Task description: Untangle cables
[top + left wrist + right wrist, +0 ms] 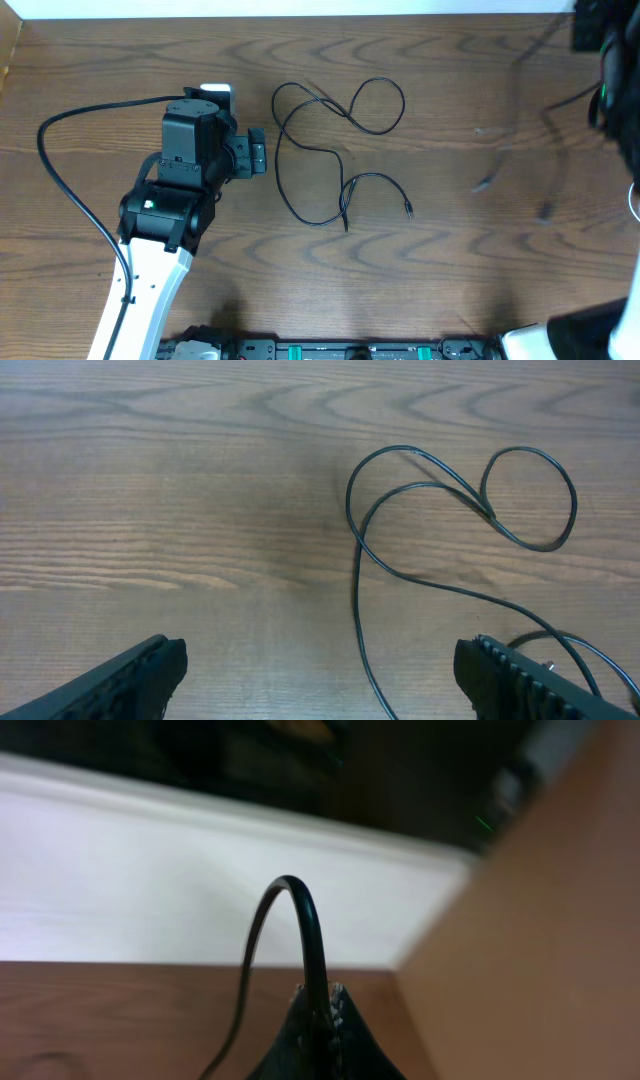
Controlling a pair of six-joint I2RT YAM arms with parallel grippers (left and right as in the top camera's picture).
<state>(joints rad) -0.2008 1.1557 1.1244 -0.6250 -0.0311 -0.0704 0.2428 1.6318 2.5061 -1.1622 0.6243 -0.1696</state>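
cables x2: black one (355,600) on table (450,270), other (310,925) pinched r hand (320,998)

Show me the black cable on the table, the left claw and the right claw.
black cable (522,449), left wrist view, top of its loop
left claw (322,652), left wrist view, midway between its fingertips
right claw (318,992), right wrist view, fingertips shut on dark cable (312,930)

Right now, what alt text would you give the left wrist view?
A thin black cable lies in loose loops on the wooden table, right of centre. The left tool's two fingers show at the bottom corners, wide apart, holding nothing.
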